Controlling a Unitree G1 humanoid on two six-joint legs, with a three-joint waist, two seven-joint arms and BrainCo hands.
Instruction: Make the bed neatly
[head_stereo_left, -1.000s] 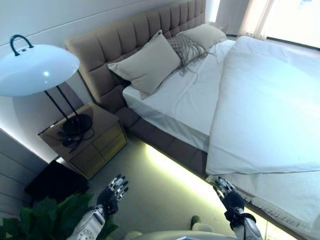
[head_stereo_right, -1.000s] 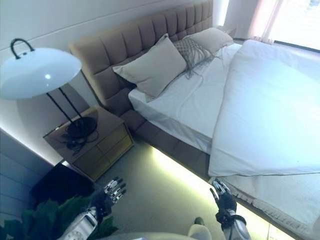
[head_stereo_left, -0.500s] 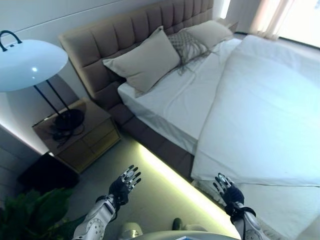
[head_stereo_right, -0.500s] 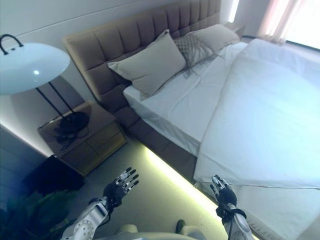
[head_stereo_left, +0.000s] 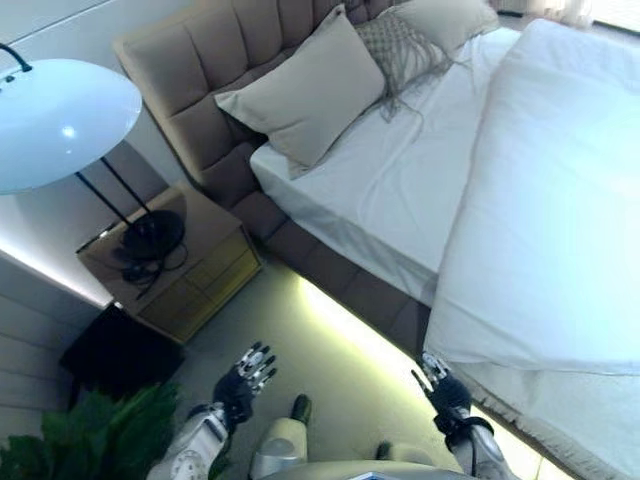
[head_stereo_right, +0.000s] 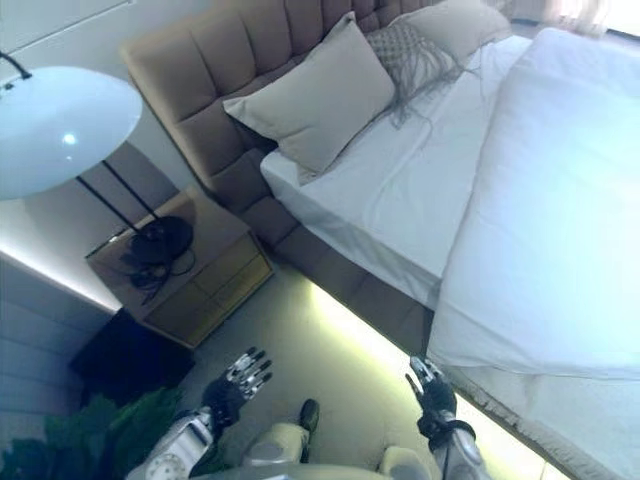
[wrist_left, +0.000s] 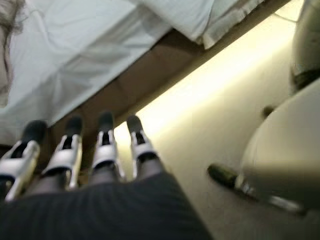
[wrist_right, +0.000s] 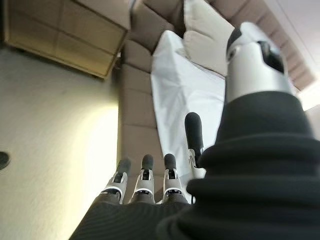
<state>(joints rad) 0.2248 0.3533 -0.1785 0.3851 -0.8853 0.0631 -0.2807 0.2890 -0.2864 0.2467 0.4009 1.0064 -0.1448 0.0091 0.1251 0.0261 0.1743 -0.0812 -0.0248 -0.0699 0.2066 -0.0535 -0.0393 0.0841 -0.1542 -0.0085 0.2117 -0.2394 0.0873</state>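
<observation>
From here I judge the job barely begun. The white quilted duvet (head_stereo_left: 560, 200) lies pulled back on the bed, covering only the foot-end part; its upper edge runs slantwise across the mattress, well short of the pillows, and one corner droops over the bed's side near my right hand (head_stereo_left: 438, 388). Between that edge and the headboard the pale fitted sheet (head_stereo_left: 385, 195) lies bare and a little creased.

At the tufted beige headboard (head_stereo_left: 210, 70) a large plain beige pillow (head_stereo_left: 305, 95) leans tilted, beside it a grey patterned cushion with loose tassels (head_stereo_left: 400, 50), and past that another beige pillow (head_stereo_left: 445, 15). They look roughly placed, not squared up.

Both my hands are empty. The right hand hangs just beside the drooping duvet corner, not touching it, fingers straight and spread. The left hand (head_stereo_left: 245, 375) is well apart from the bed, over the carpet near the wooden bedside cabinet (head_stereo_left: 175, 265), fingers likewise straight.

What is left, as I read it: grasp the duvet's upper edge, draw it toward the pillows, smooth it, even the overhang, then straighten the pillows.
</observation>
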